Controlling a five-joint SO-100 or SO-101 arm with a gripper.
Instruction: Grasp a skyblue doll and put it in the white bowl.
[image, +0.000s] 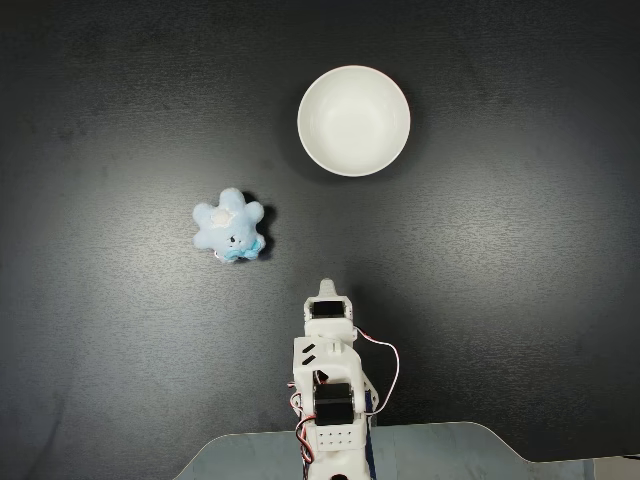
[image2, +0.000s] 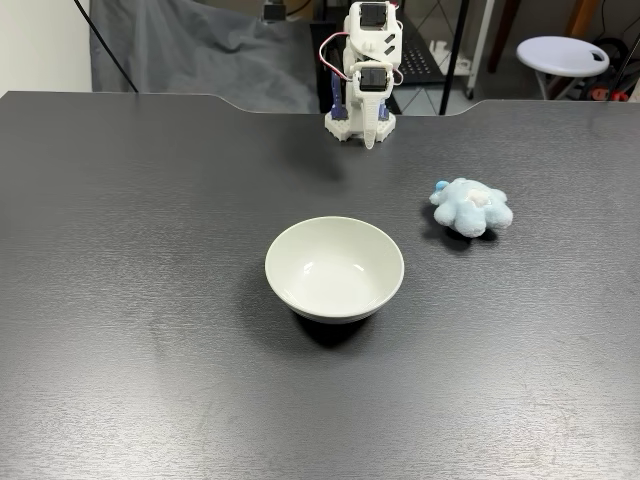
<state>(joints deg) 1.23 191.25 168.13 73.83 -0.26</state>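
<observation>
The skyblue doll (image: 229, 225) lies on the black table, a fluffy pale-blue plush with a white patch. In the other fixed view the doll (image2: 472, 207) sits to the right of the white bowl (image2: 334, 268). The white bowl (image: 353, 120) stands upright with nothing in it, well apart from the doll. My gripper (image: 327, 290) is folded back close to the arm's base, its fingers together and holding nothing. It points down at the table near the far edge (image2: 370, 140), away from both doll and bowl.
The white arm base (image: 330, 420) sits at the table's edge, with red and white wires along it. Behind the table hang a grey cloth (image2: 200, 50) and stands a white stool (image2: 562, 52). Bare black tabletop (image2: 150, 300) surrounds the bowl and doll.
</observation>
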